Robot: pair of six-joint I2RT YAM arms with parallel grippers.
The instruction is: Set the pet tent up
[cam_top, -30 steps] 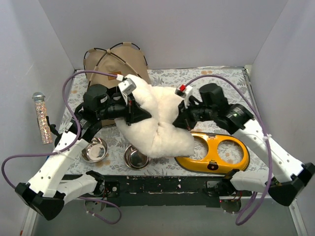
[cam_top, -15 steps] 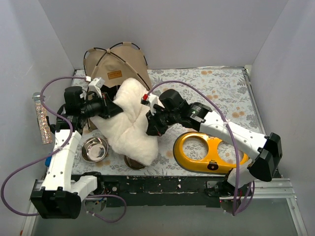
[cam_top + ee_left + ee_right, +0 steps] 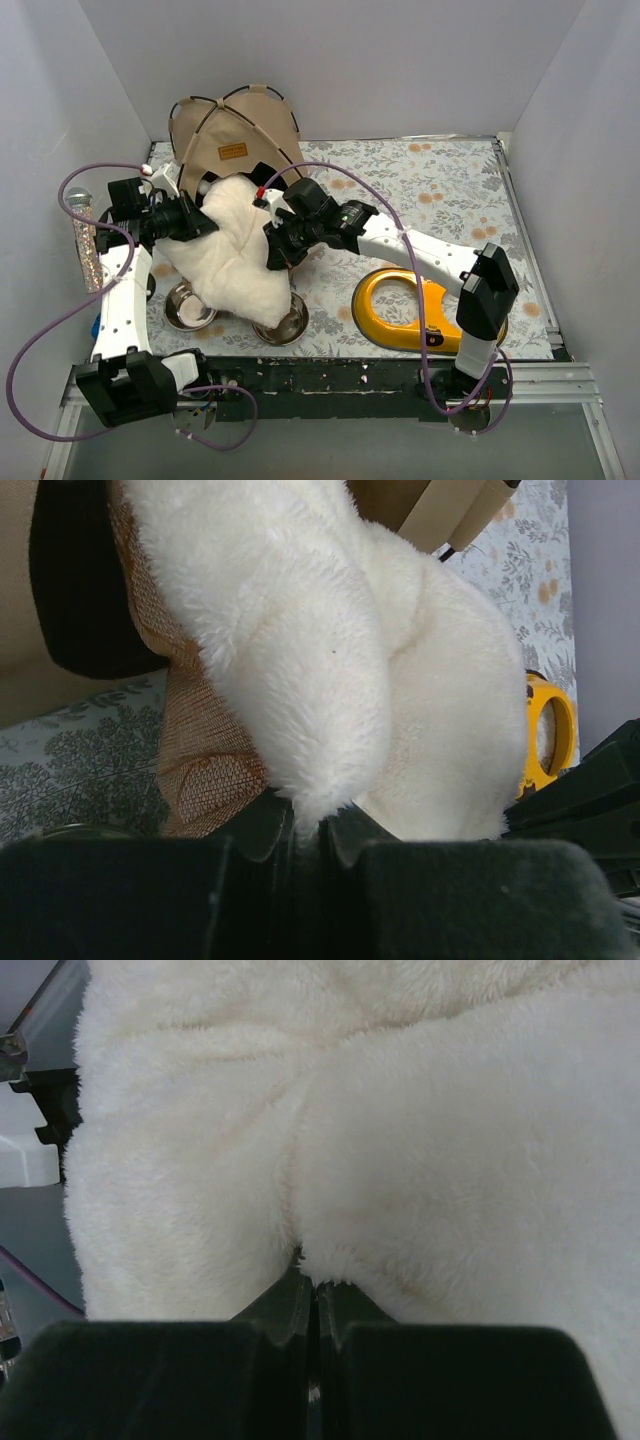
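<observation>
We are gripping the cream fluffy cushion (image 3: 238, 255) from both sides, holding it up off the surface (image 3: 450, 195) at the near left. Our left fingers (image 3: 263, 825) are closing tightly on a fold of its white pile at its left edge. Our right fingers (image 3: 297, 1305) are pinching another fold on its right side, and the two sit well apart with a wide stretch of fur between them. In the left wrist view a brown woven patch is showing beside the white pile, just above the fingers.

The pet tent (image 3: 237, 125) is standing at the far left corner of the surface, against the back wall, directly behind the cushion. Its tan panels and thin black rods are rising to a peak. Its dark opening is facing toward us, and the cushion's far edge is covering part of it.

Two steel bowls (image 3: 186, 308) are sitting on the surface under the cushion's near edge, which is hanging over both of them. The yellow bowl stand (image 3: 398, 318) is lying on the near right, under our right arm. A glittery tube (image 3: 84, 240) is lying off the left edge of the surface.
</observation>
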